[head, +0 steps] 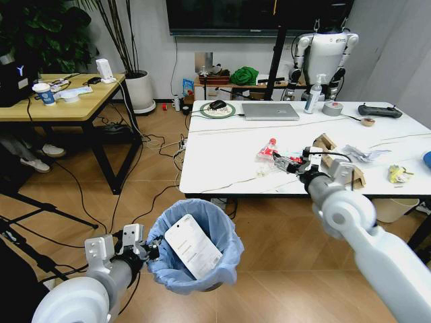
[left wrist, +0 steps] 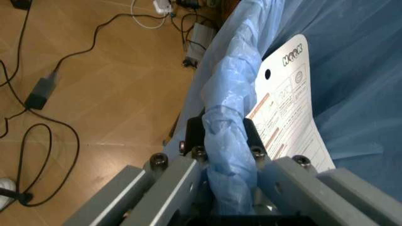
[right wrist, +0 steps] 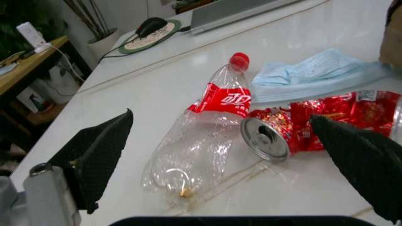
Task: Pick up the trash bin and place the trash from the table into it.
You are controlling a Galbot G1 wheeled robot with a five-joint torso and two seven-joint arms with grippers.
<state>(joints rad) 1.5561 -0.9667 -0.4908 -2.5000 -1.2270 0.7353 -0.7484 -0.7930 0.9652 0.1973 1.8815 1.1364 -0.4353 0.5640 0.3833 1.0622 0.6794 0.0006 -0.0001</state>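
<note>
**Bin gripped, bottle lined up**

Left end effector [left wrist: 223, 141] pinches bin [head: 195, 245] rim thru blue liner, lower centre of head frame, off the floor. Light, but liner slick & soft; a white card rests inside.

Right end effector [right wrist: 232, 155] spread wide over bottle [right wrist: 201, 136], mid-frame on tabletop [head: 222, 161]. Bottle empty, thin, crushable, prob. slippery: take at labelled waist. Crushed can [right wrist: 276, 134] touching it, mask [right wrist: 314, 77] just beyond. Tabletop front edge near; open floor betw. it & bin.
</note>
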